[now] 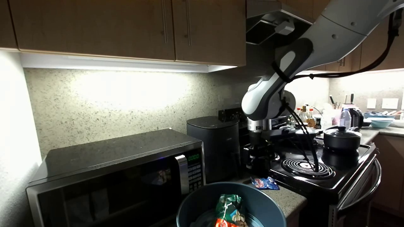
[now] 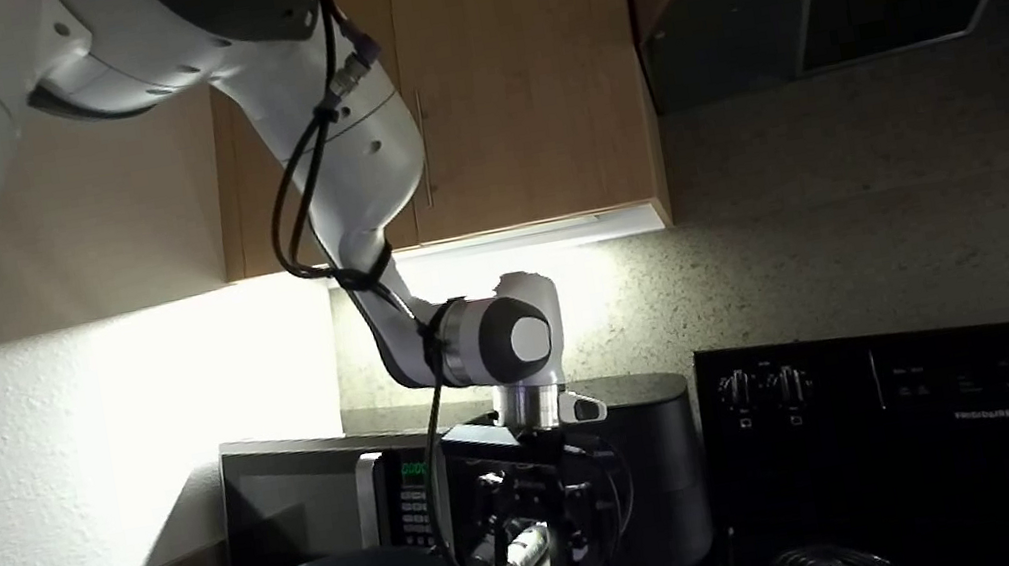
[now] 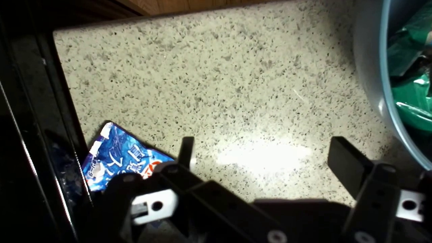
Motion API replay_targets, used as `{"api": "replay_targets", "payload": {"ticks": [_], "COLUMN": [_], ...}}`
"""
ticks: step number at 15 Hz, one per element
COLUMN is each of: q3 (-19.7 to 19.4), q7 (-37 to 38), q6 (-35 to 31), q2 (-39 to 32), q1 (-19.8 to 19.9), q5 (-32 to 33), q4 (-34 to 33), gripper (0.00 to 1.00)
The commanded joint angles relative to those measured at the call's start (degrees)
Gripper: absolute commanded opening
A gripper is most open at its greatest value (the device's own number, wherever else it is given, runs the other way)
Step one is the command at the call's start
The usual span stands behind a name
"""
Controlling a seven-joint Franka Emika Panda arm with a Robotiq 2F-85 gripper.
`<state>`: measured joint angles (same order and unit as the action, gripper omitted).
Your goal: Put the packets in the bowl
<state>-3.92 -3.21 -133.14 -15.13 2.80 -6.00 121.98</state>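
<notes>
In the wrist view the Robotiq gripper (image 3: 266, 153) stands wide, its two fingers (image 3: 349, 165) well apart with lit, speckled stone bench (image 3: 216, 84) between them. A blue packet (image 3: 125, 155) printed with white characters lies flat at the bench edge beside the electric range (image 3: 33, 108), set back from the front corner; one finger covers part of it here, and whether they touch I cannot tell. The front edge of the bench runs across the top, and on the side away from the range the blue-grey bowl (image 3: 368, 64) shows its paler rim and a green packet (image 3: 411, 96) inside. In an exterior view the blue packet rests just beside the range edge, behind the front corner, while the bowl stands nearer the camera, holding the green packet and an orange-red packet (image 1: 224, 223) cut off by the lower border. The gripper hangs from the Franka arm (image 1: 334, 34) above the rear of the range edge, its fingers too dark to make out. A microwave (image 1: 126, 183) and a tall black appliance (image 1: 213, 148) stand towards the back edge of the bench; a lidded dark pot (image 1: 342, 140) sits on the range near a coil burner (image 1: 307, 167). In an exterior view the bowl stands in front of the microwave, its orange-red packet towards the white side wall (image 2: 130, 413), the green one towards the range; the gripper points down between bowl and range.
</notes>
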Motion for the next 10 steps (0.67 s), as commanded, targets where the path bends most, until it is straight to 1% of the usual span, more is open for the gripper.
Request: {"api": "replay_targets", "payload": {"ticks": [1,6,10], "q3": [0.2,0.0,-0.9], "q7": [-0.2,1.0,2.7], "q6": [2.0,2.7,3.2], "q2": [-5.3,-12.7,-17.4], "q1": [1.9,3.9,4.4], "q5": [-1.2,-1.4,0.0], "q4": [-5.2,-12.8,-16.9], "gripper": [1.00,1.00,1.00]}}
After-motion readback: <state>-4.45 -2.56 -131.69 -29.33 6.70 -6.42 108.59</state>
